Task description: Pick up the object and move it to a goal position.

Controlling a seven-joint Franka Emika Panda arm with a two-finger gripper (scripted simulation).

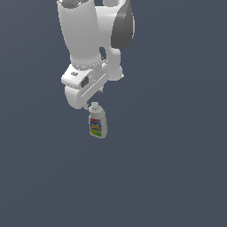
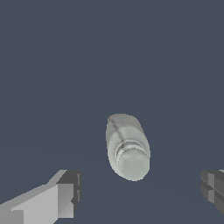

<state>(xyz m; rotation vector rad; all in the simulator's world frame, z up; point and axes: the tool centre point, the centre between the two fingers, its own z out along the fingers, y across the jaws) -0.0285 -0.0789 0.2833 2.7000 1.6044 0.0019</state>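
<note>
Approach step, pre-grasp. Small grey-white plastic bottle with round screw cap (image 1: 97,120) stands upright on the plain dark grey surface (image 1: 177,177), a little below and left of centre in the exterior view, at roughly 6 o'clock from the white robot arm's wrist housing (image 1: 82,86) and just below it. In the wrist view the bottle is seen cap-on from above, lying between the two fingers, apart from both. Gripper (image 2: 139,189) wide open, nothing held; left-hand finger (image 2: 65,192) pale with a dark pad, the other only a dark edge at the frame border. Judgement: the grasp has not begun; next move calls for a straight descent so the pads bracket the body below the cap, then closing. No goal marker visible. Label: blue, orange, yellow and green bands on the bottle front; lettering too small to read, no brand made out.
</note>
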